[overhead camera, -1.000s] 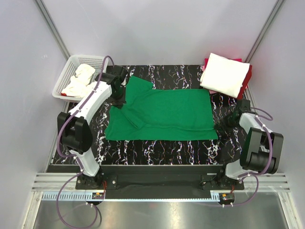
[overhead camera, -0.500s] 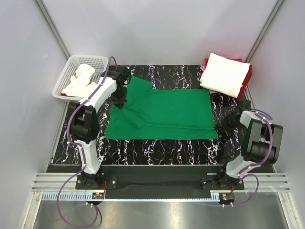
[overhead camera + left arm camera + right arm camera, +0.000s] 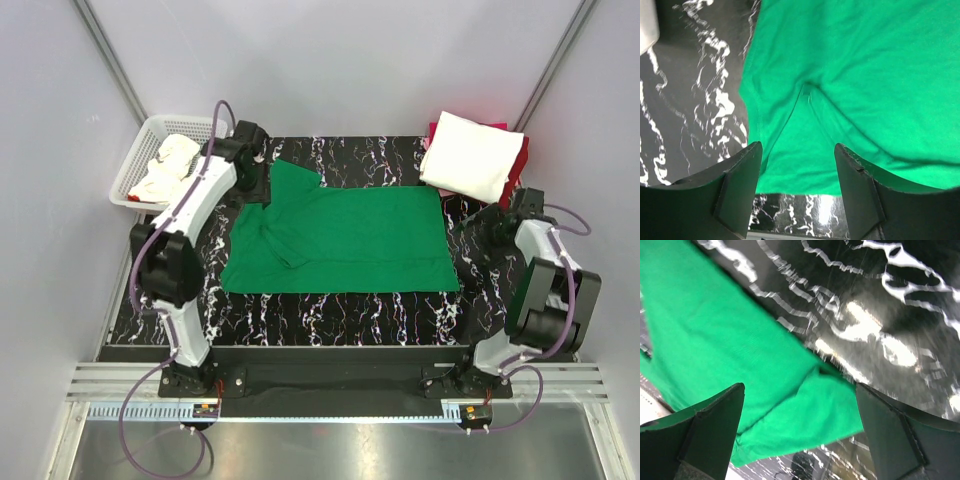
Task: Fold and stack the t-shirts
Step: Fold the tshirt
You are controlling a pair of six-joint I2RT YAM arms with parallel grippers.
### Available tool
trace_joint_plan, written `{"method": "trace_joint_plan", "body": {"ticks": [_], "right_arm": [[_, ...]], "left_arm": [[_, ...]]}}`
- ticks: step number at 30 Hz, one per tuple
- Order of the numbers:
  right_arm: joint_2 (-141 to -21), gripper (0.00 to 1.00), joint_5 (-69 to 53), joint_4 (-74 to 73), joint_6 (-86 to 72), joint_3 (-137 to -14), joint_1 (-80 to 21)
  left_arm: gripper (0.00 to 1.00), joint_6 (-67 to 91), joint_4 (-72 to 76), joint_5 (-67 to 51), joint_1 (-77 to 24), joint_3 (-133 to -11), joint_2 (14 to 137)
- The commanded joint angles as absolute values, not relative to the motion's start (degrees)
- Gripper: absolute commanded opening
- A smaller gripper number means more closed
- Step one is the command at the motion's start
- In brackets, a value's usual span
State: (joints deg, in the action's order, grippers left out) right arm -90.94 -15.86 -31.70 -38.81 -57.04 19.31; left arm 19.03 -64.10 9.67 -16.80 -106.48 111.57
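Top external view showed me the bright green short-sleeved t-shirt [image 3: 345, 235] spread across the middle of the black white-veined table [image 3: 340, 310]. One sleeve poked out at its 11 o'clock corner and a flap of cloth was turned in along its 9 o'clock side. At 1 o'clock on the table a folded white t-shirt [image 3: 472, 155] sat on top of a folded red t-shirt [image 3: 520, 168], so I judged two garments already stacked. At 10 o'clock the white plastic mesh basket [image 3: 150, 132] held a crumpled whitish cloth [image 3: 168, 165], probably more work waiting, though I could not tell what it was. On the left wrist camera the left gripper [image 3: 797, 150] hung over the sleeve seam with its fingers spread and nothing between them, so it was released. On the right wrist camera the right gripper [image 3: 799, 390] stood wide apart above the shirt's 3 o'clock edge, also gripping nothing. As I read it, the green shirt was partly folded at most. Its remaining folds, its move onto the stack and whatever lay in the basket were still to do.
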Motion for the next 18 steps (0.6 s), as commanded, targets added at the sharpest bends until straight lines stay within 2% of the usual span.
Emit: {"method": "trace_joint_plan", "body": {"ticks": [1, 3, 6, 7, 10, 11, 12, 15, 17, 18], "right_arm": [[-81.1, 1.00, -13.2, -36.3, -37.1, -58.6, 19.4], [-74.8, 1.00, -16.2, -34.9, -36.5, -55.0, 18.6], [-67.3, 0.97, -17.6, -32.8, -35.9, -53.8, 13.2], [-66.4, 0.96, -16.6, -32.8, -36.1, -54.1, 6.2], [-66.9, 0.87, -15.4, -32.3, -37.2, -57.0, -5.1], [-67.9, 0.84, -15.4, -31.9, -37.4, -59.4, -12.6], [-70.4, 0.70, -15.9, -30.3, -37.8, -60.5, -16.0], [-78.0, 0.48, -16.4, -27.3, -38.7, -65.5, -28.3], [-86.0, 0.44, -16.9, -26.5, -39.5, -70.8, -35.9], [-88.9, 0.37, -17.0, -27.0, -39.7, -73.3, -38.3]], "left_arm": [[0.65, 21.6, -62.7, 11.2, -16.7, -97.5, 100.1], [0.65, 24.6, -56.9, 9.7, -17.0, -86.5, 90.4], [0.65, 27.6, -52.2, 8.3, -17.0, -75.9, 83.8], [0.65, 28.8, -50.5, 7.6, -17.0, -69.6, 81.8], [0.62, 33.3, -43.0, 4.9, -17.0, -58.8, 74.9], [0.60, 35.1, -39.4, 4.3, -17.0, -56.8, 74.2], [0.59, 35.6, -37.9, 3.8, -17.0, -55.2, 73.7], [0.55, 36.9, -33.6, 3.3, -17.0, -51.6, 74.1], [0.54, 37.5, -32.9, 4.5, -17.0, -50.4, 75.9], [0.53, 37.7, -32.9, 5.1, -17.0, -50.1, 76.7]]}}
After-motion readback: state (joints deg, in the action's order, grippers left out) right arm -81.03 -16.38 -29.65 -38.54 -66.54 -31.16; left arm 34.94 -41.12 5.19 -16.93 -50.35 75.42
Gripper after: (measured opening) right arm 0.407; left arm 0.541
